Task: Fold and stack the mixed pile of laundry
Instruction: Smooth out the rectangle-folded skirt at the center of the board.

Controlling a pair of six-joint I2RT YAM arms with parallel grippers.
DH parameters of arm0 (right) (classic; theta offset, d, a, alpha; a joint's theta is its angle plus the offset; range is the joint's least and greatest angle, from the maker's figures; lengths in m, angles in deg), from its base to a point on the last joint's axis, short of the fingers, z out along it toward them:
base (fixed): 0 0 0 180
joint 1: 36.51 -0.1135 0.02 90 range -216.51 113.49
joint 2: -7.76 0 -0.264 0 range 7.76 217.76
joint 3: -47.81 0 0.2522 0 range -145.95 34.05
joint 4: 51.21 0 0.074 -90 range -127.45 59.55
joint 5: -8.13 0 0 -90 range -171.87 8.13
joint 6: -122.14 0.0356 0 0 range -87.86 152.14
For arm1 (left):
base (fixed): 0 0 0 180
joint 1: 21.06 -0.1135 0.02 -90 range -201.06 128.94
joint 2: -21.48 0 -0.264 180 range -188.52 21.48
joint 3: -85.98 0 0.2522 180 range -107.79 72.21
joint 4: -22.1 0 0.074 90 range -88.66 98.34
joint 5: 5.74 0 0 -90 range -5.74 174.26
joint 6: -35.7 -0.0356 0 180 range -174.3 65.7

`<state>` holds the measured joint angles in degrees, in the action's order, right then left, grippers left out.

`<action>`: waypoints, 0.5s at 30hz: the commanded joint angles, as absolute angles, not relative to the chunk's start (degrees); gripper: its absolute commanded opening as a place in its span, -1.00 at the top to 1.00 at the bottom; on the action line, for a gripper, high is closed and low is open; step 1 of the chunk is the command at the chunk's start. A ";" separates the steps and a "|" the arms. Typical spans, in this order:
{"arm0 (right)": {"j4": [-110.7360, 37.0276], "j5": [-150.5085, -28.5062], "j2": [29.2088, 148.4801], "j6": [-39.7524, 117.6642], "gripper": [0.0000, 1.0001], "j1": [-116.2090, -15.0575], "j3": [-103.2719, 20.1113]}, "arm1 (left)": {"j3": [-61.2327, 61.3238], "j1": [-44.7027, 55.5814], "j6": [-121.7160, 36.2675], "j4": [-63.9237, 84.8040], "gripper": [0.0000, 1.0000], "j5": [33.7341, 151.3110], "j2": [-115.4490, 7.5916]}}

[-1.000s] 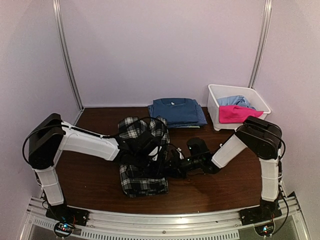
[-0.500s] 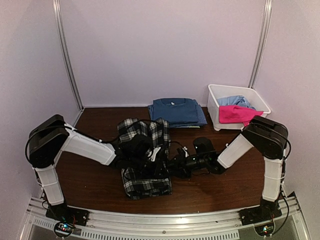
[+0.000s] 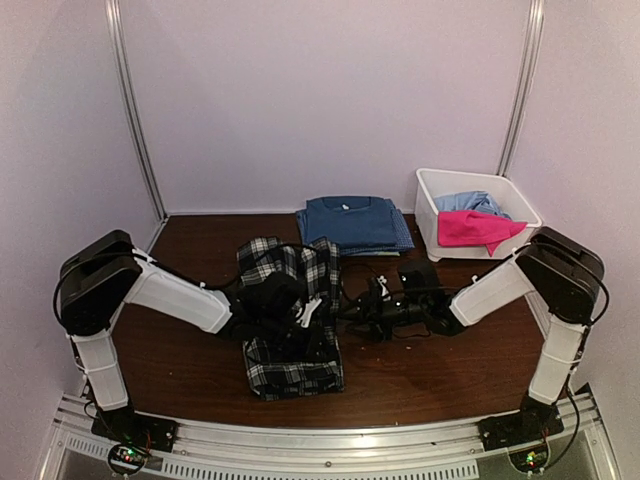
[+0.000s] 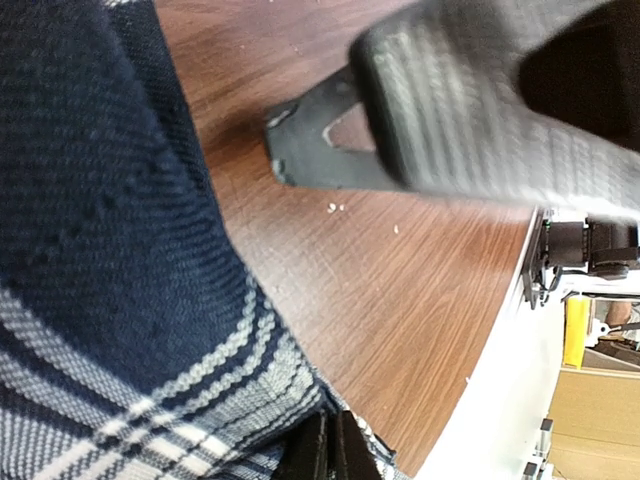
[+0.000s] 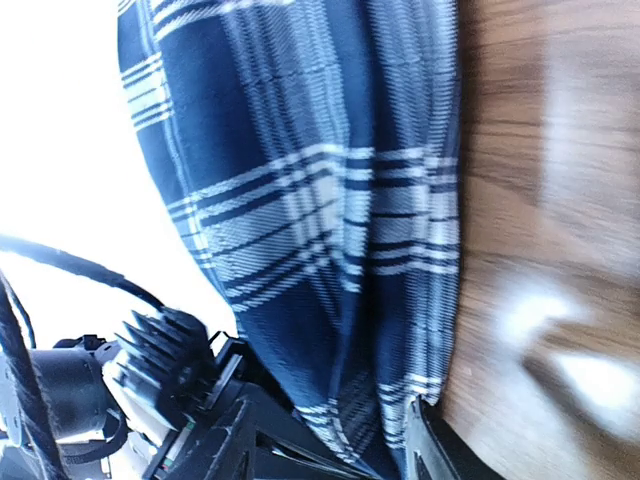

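While plaid shirt (image 3: 290, 372) lies at middle of table (image 3: 190, 355), only part folded, my left jaws are pressed together, pinching its cloth; right jaws spread at its right edge. Done: blue T-shirt (image 3: 352, 222) folded, at back. Left, I judge: finish plaid shirt, stack it, then pink piece (image 3: 470, 228) and pale blue piece (image 3: 468, 203), both in bin (image 3: 431, 236).

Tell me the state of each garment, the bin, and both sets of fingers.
Plaid shirt: partly folded.
T-shirt: folded, at the back.
Pink piece: crumpled in the bin.
Pale blue piece: crumpled in the bin.
Bin: upright, holding both.
Left fingers: shut, at the plaid shirt.
Right fingers: apart, plaid cloth between.
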<state>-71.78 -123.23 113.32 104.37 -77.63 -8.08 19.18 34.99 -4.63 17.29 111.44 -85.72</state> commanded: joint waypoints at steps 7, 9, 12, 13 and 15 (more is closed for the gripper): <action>-66.21 -124.25 117.49 101.22 -0.18 -79.50 -11.90 | 18.08 34.70 -6.36 17.44 0.88 112.97 -86.95; -64.85 -123.89 118.19 100.66 -0.13 -79.68 -12.42 | 17.87 34.70 -6.63 17.27 0.88 113.00 -86.94; -64.92 -124.85 119.44 100.00 -0.11 -80.15 -13.87 | 17.55 34.59 -7.02 16.56 0.88 112.92 -87.06; -64.91 -125.35 119.85 99.76 -0.13 -80.33 -14.52 | 17.55 34.58 -7.08 16.54 0.88 112.97 -87.11; -64.98 -125.84 120.17 99.37 -0.20 -80.72 -15.29 | 17.46 34.44 -7.20 16.48 0.88 112.99 -87.23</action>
